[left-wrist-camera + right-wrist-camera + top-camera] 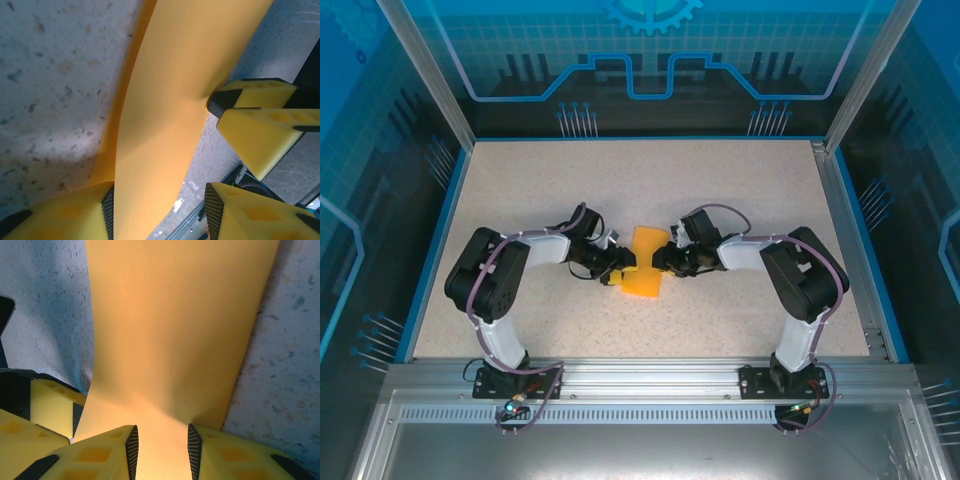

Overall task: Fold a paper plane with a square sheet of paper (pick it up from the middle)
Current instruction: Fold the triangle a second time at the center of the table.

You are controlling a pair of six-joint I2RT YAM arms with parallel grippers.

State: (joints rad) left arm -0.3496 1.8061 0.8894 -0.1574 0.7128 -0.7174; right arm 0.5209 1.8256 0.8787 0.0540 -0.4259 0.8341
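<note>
The square sheet of paper (642,262) is lying in the middle of the speckled counter (520,190), between the two arms. It is showing as a long orange-yellow strip, drawn narrow at its waist. The right tool (162,447) is part open over that waist, its dark pads (132,452) apart and not yet pinching the paper. The left tool (159,210) is standing spread around the sheet from the opposite side. One of its pads (109,210) is touching the paper, while the other is sitting clear of the edge, with counter showing in the gap.
</note>
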